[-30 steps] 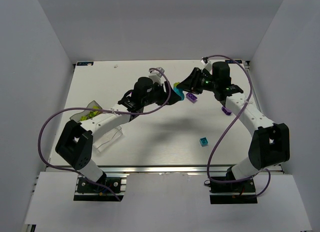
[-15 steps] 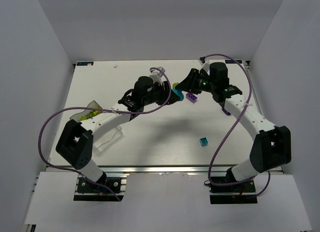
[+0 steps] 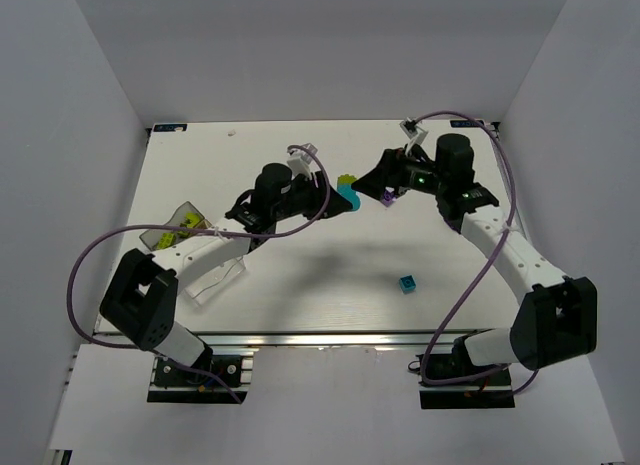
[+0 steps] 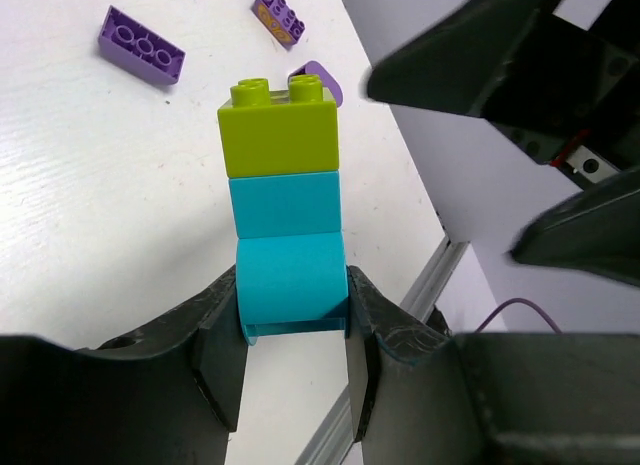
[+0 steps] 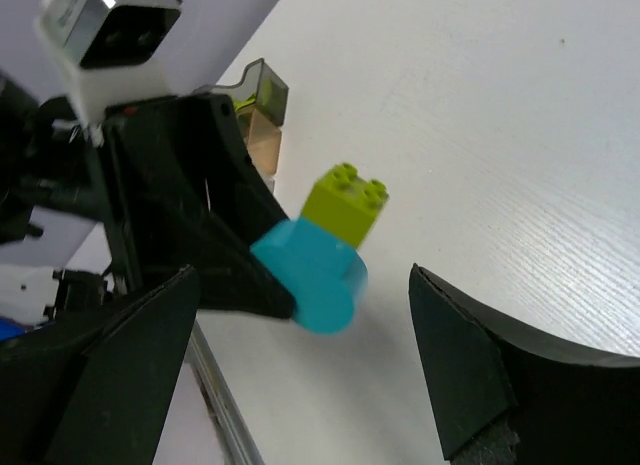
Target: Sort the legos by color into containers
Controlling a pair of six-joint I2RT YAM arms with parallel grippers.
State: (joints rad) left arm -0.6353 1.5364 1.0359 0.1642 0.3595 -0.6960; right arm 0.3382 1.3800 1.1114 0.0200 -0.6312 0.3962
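Left gripper [image 4: 293, 327] is clamping a cyan-and-lime lego stack [image 4: 283, 185].
Right gripper [image 5: 300, 360] is hanging wide open facing it, above the table [image 5: 480, 135].

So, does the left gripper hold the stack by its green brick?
No, the left gripper clamps the bottom cyan piece, while the lime green brick sits free on top.

White table [image 3: 300, 285], faint wood grain, boxed in by plain pale grey walls [image 3: 320, 45] on three sides; aluminium rail [image 3: 330, 340] along the near edge; soft, even light.
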